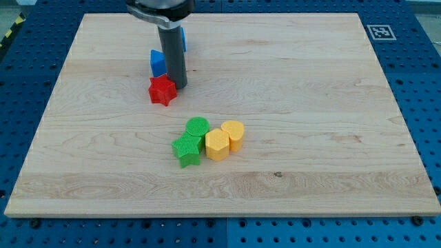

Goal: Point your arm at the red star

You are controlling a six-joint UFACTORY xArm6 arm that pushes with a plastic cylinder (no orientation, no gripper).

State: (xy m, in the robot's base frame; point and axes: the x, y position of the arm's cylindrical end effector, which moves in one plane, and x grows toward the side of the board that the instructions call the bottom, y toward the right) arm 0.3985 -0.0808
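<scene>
The red star (162,90) lies on the wooden board in the upper left part of the view. My tip (180,85) stands just to the star's upper right, close beside it or touching it; I cannot tell which. A blue block (158,63) sits right above the star, to the left of the rod. Another bit of blue (184,39) shows behind the rod, mostly hidden.
A cluster sits near the middle of the board: a green star (186,150), a green cylinder (198,128), a yellow hexagon block (218,145) and a yellow rounded block (233,133). The board's edges (41,117) border a blue pegboard table.
</scene>
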